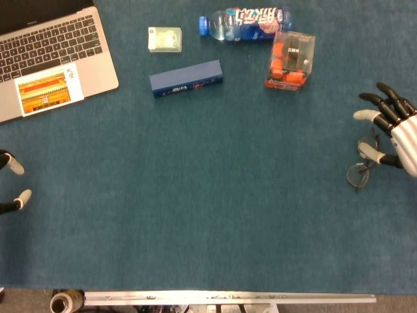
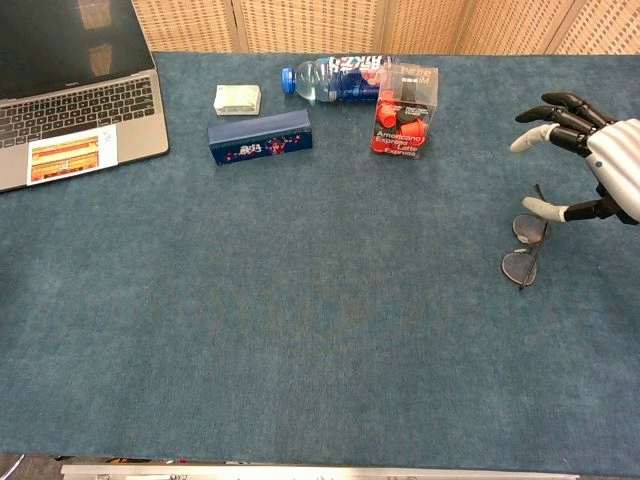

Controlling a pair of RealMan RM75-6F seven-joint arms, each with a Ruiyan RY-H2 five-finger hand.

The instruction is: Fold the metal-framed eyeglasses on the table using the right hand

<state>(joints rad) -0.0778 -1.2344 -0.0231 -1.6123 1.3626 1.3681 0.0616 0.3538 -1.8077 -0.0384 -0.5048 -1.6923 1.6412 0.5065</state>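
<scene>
- My right hand [image 2: 600, 160] hangs at the far right of the counter [image 2: 320, 330], fingers spread, gripping nothing; its thumb points down toward the glasses.
- The metal-framed eyeglasses [image 2: 525, 250] lie on the counter just left of and below that hand, two round lenses one nearer than the other, with a thin temple running up toward the thumb. I cannot tell whether the thumb tip touches the frame.
- I also cannot tell from either view whether the temples are open or already folded; the wire is too thin.
- I judge the folding step to be in hand, with contact slight at best.
- The next move calls for lowering the fingertips onto a temple and swinging it in against the lenses without sliding the light frame across the cloth.
- My left hand [image 1: 13, 186] shows only as fingertips at the left edge of the head view, apart and holding nothing.
- Far across the counter sit a capsule box [image 2: 405, 110], a water bottle [image 2: 345, 78], a blue case [image 2: 260, 137] and a laptop [image 2: 70, 95], well apart from the work.
</scene>
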